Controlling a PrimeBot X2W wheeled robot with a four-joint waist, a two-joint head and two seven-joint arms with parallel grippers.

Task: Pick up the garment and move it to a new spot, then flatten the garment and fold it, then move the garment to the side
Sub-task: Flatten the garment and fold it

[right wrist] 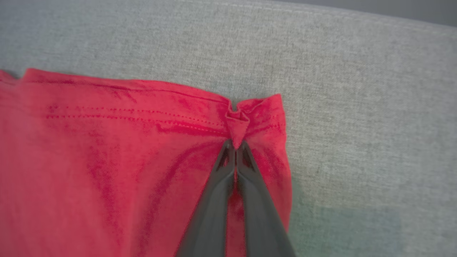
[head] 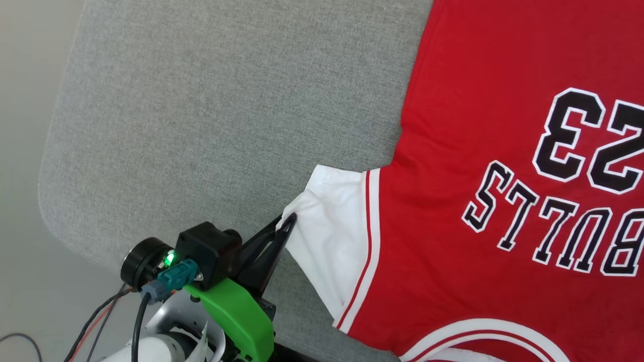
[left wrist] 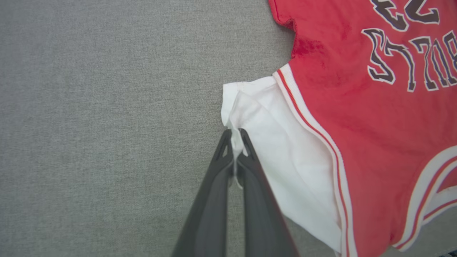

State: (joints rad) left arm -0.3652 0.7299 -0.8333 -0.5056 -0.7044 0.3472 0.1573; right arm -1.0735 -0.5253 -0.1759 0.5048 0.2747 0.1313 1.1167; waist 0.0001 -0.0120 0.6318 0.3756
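Note:
The garment (head: 478, 151), a red jersey with white sleeves and a black "23", lies spread front-up on the grey padded surface (head: 201, 100), its print upside down to me. My left gripper (head: 289, 221) is shut on the edge of the white sleeve (left wrist: 292, 157), a pinch of white cloth caught between its dark fingers (left wrist: 217, 167). In the right wrist view my right gripper (right wrist: 235, 148) is shut on a small fold of the garment's red hem (right wrist: 237, 125), near a corner of the hem.
The grey surface's rounded left edge (head: 48, 166) drops to pale floor (head: 20, 100). Bare grey cloth lies left of the sleeve and beyond the hem (right wrist: 357, 107).

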